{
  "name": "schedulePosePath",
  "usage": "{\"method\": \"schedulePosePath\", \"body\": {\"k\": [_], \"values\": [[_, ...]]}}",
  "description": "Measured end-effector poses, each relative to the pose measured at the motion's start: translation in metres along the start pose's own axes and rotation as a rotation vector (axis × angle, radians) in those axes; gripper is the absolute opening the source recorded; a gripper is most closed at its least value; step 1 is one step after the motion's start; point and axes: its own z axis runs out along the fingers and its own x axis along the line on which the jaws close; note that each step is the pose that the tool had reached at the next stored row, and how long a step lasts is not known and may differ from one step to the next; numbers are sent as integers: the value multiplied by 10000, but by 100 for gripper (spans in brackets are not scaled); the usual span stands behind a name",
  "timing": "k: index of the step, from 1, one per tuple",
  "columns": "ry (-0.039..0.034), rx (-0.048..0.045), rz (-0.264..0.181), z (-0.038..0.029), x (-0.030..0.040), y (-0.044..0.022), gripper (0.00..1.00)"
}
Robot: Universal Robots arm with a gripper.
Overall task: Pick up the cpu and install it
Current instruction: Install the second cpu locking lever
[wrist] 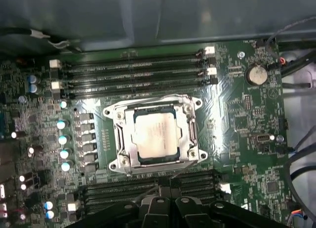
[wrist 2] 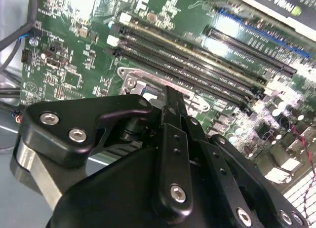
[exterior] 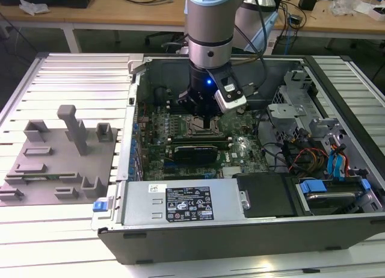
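The cpu [wrist: 155, 135], a small square chip with a silver-white top, lies flat inside the metal-edged socket frame [wrist: 120, 139] on the green motherboard in the first wrist view. My gripper [exterior: 204, 118] hangs inside the open computer case just above the socket [exterior: 198, 129]. The black fingers [wrist 2: 170, 102] stand pressed together with nothing between them, over the socket's edge. In the first wrist view the gripper [wrist: 163, 189] sits beside the socket, apart from the chip.
Rows of memory slots [wrist: 133, 75] flank the socket on both sides. A graphics card [exterior: 192, 153] and power supply [exterior: 180, 203] lie nearer in the case. A grey fixture plate [exterior: 54, 163] with blocks and posts lies on the exterior view's left. Cables [exterior: 307, 154] crowd the right.
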Motion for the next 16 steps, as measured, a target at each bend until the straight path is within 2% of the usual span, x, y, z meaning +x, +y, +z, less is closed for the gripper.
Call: {"method": "schedulePosePath", "body": {"k": [6, 10, 16], "values": [[5, -42, -586, 35, 14, -21, 11], [5, -51, -687, 59, 75, -27, 11], [7, -51, -690, 100, 123, -34, 11]]}}
